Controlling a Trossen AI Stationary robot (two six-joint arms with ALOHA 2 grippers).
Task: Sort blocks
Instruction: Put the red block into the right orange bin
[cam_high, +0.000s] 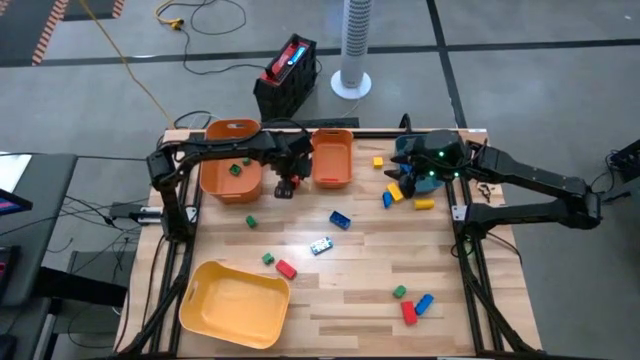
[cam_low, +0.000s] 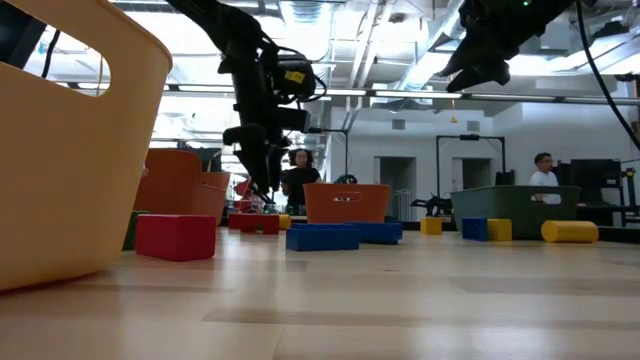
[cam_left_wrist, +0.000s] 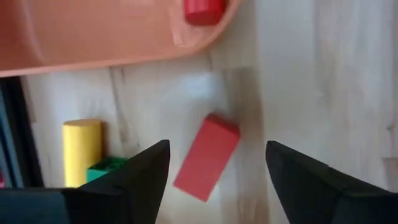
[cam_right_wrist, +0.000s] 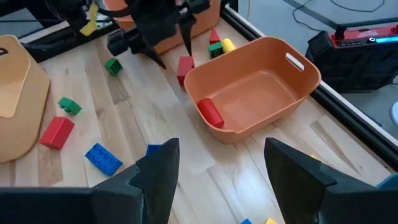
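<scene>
Small blocks in red, green, blue and yellow lie scattered on the wooden table. My left gripper (cam_high: 289, 172) hangs open just above a red block (cam_left_wrist: 207, 157), which lies flat between two orange bins; its fingers stand on either side of the block without touching it. A yellow cylinder (cam_left_wrist: 81, 149) and a green block (cam_left_wrist: 106, 168) lie close by. The right orange bin (cam_right_wrist: 252, 93) holds a red block (cam_right_wrist: 210, 113). The left orange bin (cam_high: 232, 165) holds a green block. My right gripper (cam_right_wrist: 221, 146) is open and raised over the teal bin (cam_high: 425, 160) at the far right.
A yellow bin (cam_high: 235, 300) stands upright at the near left corner. Loose blocks: blue (cam_high: 341, 219), red and green (cam_high: 280, 265), a red, green and blue cluster (cam_high: 412, 303), several beside the teal bin (cam_high: 400, 192). Two people stand in the room beyond the table (cam_low: 298, 175).
</scene>
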